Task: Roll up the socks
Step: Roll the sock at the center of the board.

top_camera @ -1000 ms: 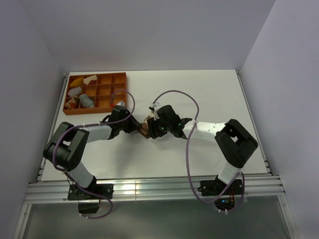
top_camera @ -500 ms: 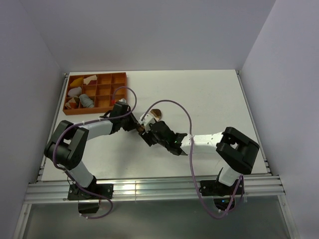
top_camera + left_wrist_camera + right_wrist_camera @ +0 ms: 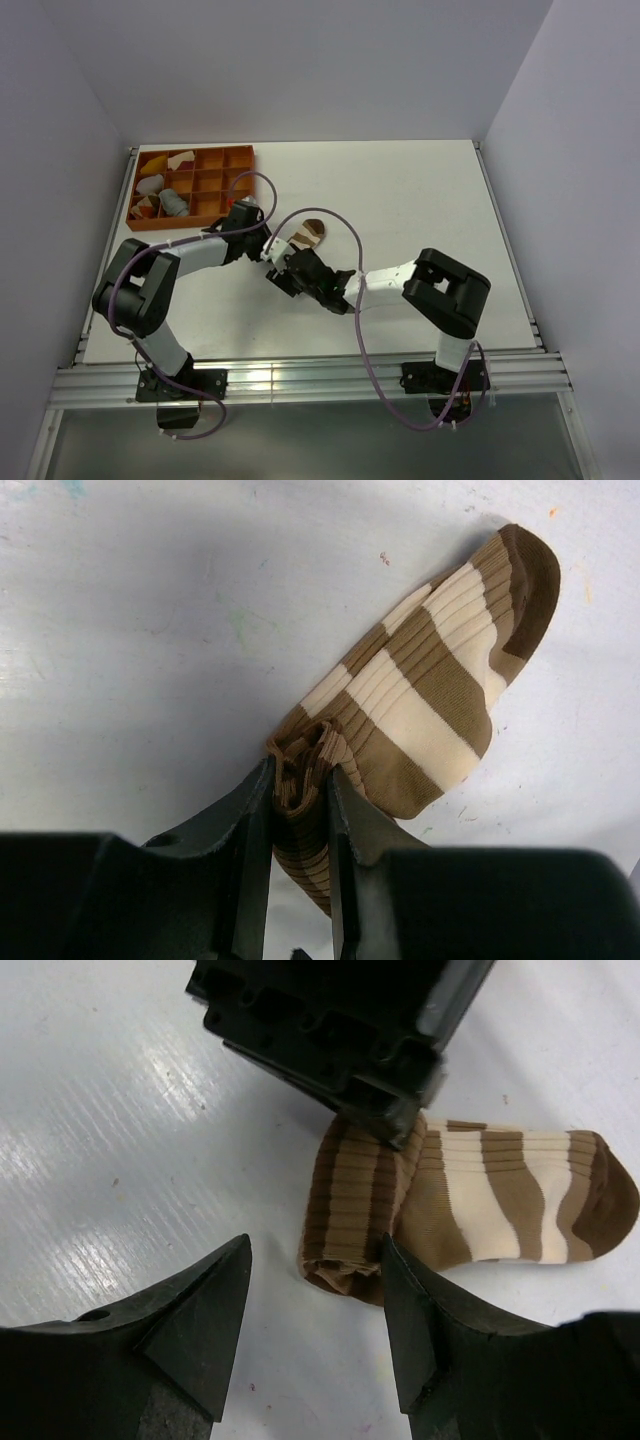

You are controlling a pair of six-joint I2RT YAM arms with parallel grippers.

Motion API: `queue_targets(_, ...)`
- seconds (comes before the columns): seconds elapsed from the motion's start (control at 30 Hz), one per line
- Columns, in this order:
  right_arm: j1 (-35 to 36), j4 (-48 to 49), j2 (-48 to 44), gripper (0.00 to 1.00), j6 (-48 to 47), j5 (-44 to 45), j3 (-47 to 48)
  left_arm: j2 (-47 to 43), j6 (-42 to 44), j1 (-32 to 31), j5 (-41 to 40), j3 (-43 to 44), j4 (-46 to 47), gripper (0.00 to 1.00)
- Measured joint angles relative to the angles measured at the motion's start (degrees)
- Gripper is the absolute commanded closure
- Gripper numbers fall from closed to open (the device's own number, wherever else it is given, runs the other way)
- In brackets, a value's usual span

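The left arm is folded at its elbow near the bench's left edge, and its forearm is stretched low toward the middle of the bench. The left end effector is pressed nearly together on the bunched cuff end of the brown-and-white striped sock – the fabric is pinched between its 2 fingers. The rest of that sock is laid flat on the bench, with its toe pointed away from the pinching fingers.

The right arm is bent at its elbow on the right, and its forearm is extended low and leftward across the bench, so that the 2 end effectors are brought almost tip to tip. The right end effector is spread wide and nothing is gripped by it. The folded cuff end of the striped sock is seen between its fingers, closer to one of them – whether it is touched cannot be told.

An orange compartment tray is set at the far-left corner of the bench, with its near-right corner close to the left end effector. A grey sock is seen in one of its near-left compartments.
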Motion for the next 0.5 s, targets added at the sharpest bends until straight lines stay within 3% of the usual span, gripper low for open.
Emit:
queue_targets(0.23,1.2,0.7,5.0,0.44,-1.9,3.5,1.9,0.5,0.4,0.0,0.6,0.4,0.0,0.86)
queue_targets(0.33,1.4,1.6,6.3,0.57,-2.5,5.5,2.2,0.5,0.5,0.0,0.6,0.4,0.0,0.86)
queue_targets(0.5,1.5,2.1,6.3,0.94,-2.2,7.6,2.2,0.5,0.4,0.0,0.6,0.4,0.0,0.80)
